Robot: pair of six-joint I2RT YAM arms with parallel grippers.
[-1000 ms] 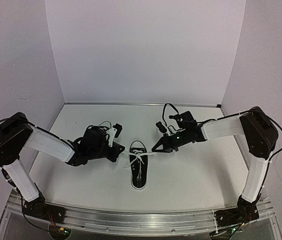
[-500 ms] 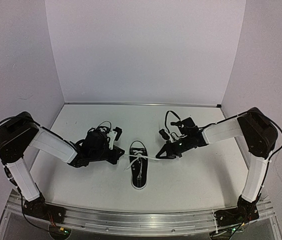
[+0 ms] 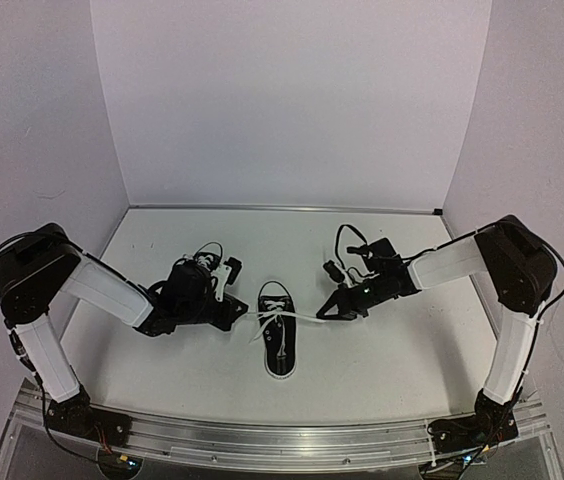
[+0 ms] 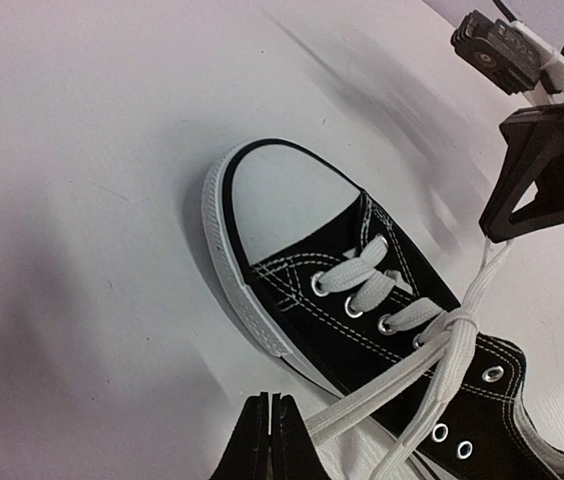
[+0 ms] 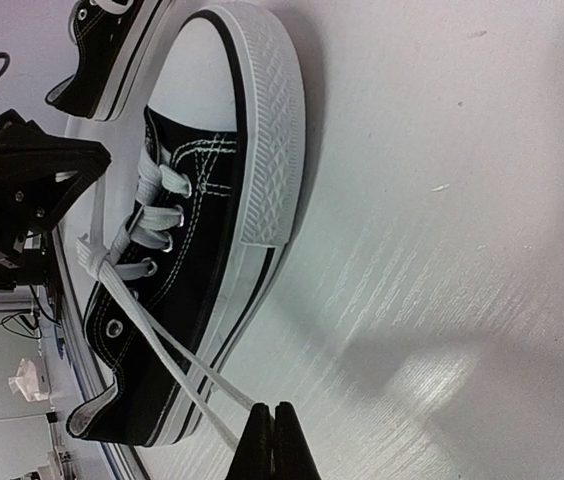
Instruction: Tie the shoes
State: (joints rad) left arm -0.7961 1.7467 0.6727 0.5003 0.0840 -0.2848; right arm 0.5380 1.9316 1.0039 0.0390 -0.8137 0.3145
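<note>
Two robot arms rise from the near edge of a white counter (image 3: 392, 360) and bend inward toward its middle. Between them lies a small black canvas shoe (image 3: 278, 345) with a white sole and toe cap. It sits flat on its sole, heel toward the near edge and toe pointing far. Its white lace (image 4: 362, 408) is crossed into a knot (image 4: 454, 325) over the upper eyelets, and from there the lace stretches out to both sides, low over the counter. The left claw (image 4: 270, 415) sits just left of the shoe, its fingers pressed together on a flat lace end that runs to the knot. The right claw (image 5: 272, 425) sits just right of the shoe, its fingers likewise pinched tight. Two thin lace strands lead from its tip to the knot, though it is unclear whether both are caught. Farther off on the left, beyond the toe, the right wrist view shows part of a second shoe (image 5: 112, 40), black with a white sole. From above it is mostly hidden behind the left arm. Plain white walls (image 3: 282, 100) close the far side.
</note>
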